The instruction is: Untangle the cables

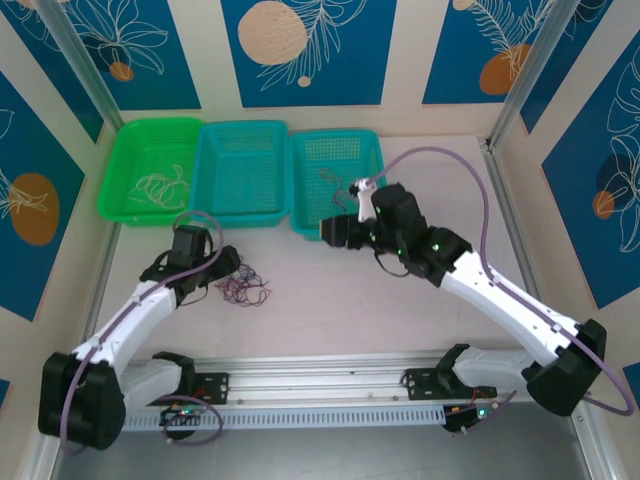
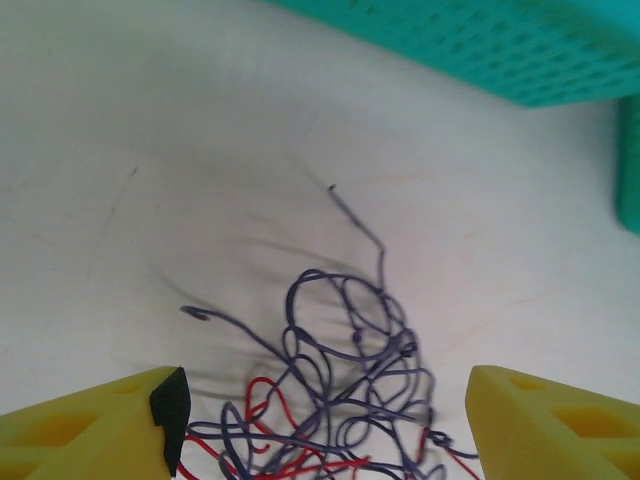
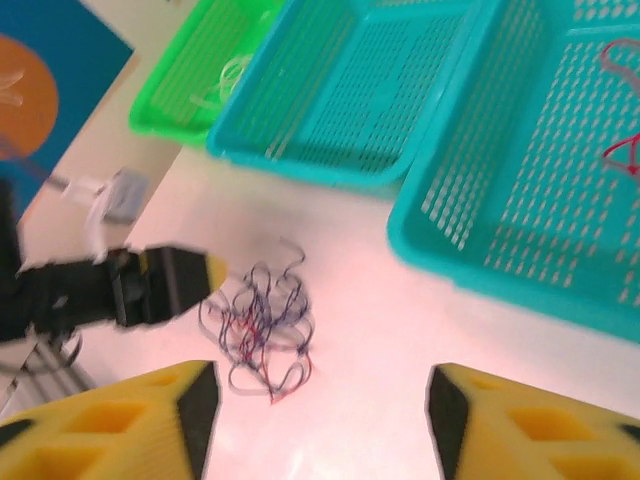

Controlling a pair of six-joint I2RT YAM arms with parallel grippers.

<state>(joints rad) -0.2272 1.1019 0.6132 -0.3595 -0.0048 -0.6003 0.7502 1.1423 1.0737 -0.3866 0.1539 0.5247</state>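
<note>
A loose tangle of thin dark purple-black and red cables point(image 1: 246, 288) lies on the white table in front of the baskets. My left gripper point(image 1: 229, 264) hovers just left of it, open. In the left wrist view the tangle point(image 2: 350, 390) spreads between and ahead of the yellow fingers point(image 2: 90, 425), and nothing is gripped. My right gripper point(image 1: 327, 230) is open near the right basket's front edge. Its wrist view looks down on the tangle point(image 3: 262, 325), with the left gripper's finger point(image 3: 170, 283) beside it. Cream-white cables point(image 1: 160, 188) lie in the green basket, and a red cable point(image 3: 622, 150) lies in the right teal basket.
Three baskets stand in a row at the back: a green one point(image 1: 112, 180), a blue-teal one point(image 1: 240, 216) and a teal one point(image 1: 335, 134). Patterned walls enclose the table on the left, back and right. An aluminium rail point(image 1: 320, 375) runs along the near edge.
</note>
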